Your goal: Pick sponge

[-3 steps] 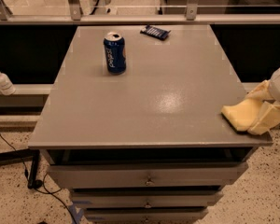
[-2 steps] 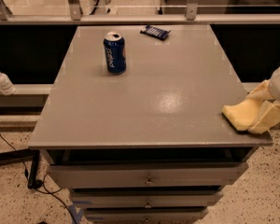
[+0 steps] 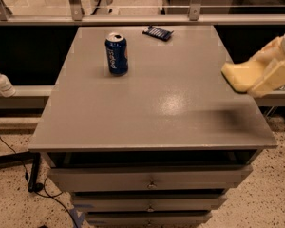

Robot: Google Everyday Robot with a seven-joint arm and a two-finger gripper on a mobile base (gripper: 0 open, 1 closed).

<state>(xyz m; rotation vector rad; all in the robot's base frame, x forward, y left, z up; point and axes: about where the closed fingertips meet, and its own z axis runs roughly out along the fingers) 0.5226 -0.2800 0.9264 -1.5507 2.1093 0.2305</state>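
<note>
One tool (image 3: 265, 74) above right edge of table (image 3: 147, 113), clamped on sponge (image 3: 238, 76), blue can (image 3: 116, 54) upright

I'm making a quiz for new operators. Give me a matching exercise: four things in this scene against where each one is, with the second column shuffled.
1. blue can
2. dark packet
3. sponge
4. white bottle

A. held in the gripper, over the right edge of the table
B. on the ledge left of the table
C. upright on the table, far left part
D. flat near the table's far edge

Pairs: 1-C, 2-D, 3-A, 4-B
</note>
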